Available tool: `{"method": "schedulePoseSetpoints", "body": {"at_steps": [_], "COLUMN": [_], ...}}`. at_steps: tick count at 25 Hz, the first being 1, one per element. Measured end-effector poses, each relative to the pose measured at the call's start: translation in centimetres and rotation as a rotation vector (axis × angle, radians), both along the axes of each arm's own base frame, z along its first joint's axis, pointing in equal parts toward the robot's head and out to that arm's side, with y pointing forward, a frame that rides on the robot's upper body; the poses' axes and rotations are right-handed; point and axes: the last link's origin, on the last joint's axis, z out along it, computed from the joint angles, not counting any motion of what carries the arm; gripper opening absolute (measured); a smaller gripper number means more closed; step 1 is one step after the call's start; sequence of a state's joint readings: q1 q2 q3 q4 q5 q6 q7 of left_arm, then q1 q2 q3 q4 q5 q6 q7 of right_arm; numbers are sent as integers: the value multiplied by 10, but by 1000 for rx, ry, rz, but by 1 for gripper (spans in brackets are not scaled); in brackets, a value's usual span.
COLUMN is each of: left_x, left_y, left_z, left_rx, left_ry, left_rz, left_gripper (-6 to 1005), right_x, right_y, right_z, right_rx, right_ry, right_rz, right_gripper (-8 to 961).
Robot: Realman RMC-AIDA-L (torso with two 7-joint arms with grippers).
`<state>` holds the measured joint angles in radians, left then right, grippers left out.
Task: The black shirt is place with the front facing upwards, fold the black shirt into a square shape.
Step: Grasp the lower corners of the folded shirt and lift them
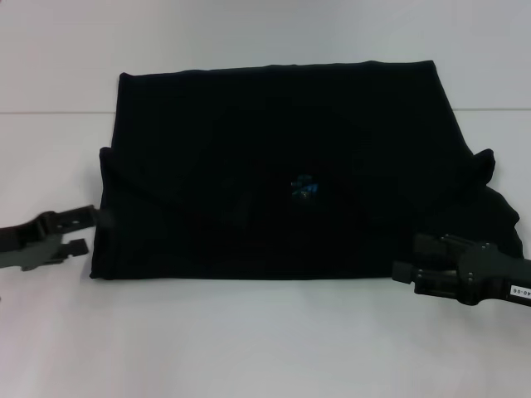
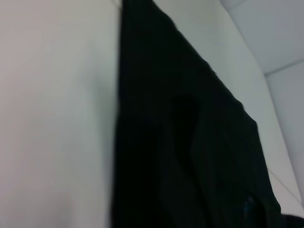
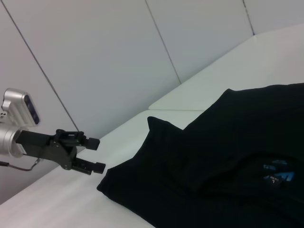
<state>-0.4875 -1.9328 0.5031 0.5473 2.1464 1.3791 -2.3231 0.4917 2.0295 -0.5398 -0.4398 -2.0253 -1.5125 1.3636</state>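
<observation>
In your head view, the black shirt (image 1: 282,174) lies folded into a soft, matte, roughly rectangular slab on the white table (image 1: 265,340). Left gripper (image 1: 83,231) sits beside its left edge, fingers parted, empty. Right gripper (image 1: 402,261) overlaps the near right corner; you cannot tell its finger state. Left wrist view: dark creased cloth. Right wrist view: blue neck label (image 3: 278,175) exposed.

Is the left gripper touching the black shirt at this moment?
Apart. In the right wrist view, the left gripper, open, hangs beside the black shirt, with white table visible between its fingertips and the shirt's edge.
</observation>
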Motion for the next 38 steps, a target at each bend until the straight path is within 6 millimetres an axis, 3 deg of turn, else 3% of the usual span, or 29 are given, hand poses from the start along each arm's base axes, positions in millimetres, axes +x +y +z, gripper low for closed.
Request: {"method": "schedulePoseSetpoints", "body": {"at_steps": [7, 25, 33, 38], "left_x": [8, 12, 14, 14], "left_y": [9, 10, 11, 11], "left_z": [-22, -25, -27, -27], "left_rx": [-64, -86, -111, -111], "left_ry": [96, 136, 186, 191], "left_rz": [-49, -112, -152, -155], "left_gripper": [931, 923, 689, 446], "right_x": [1, 2, 3, 4], "right_y": [0, 6, 10, 15], "right_z": [-2, -1, 4, 14], "right_rx": [2, 21, 27, 36], "right_ry": [-4, -6, 7, 17], "right_rz": [-15, -42, -77, -118], "right_gripper": [924, 920, 919, 918]}}
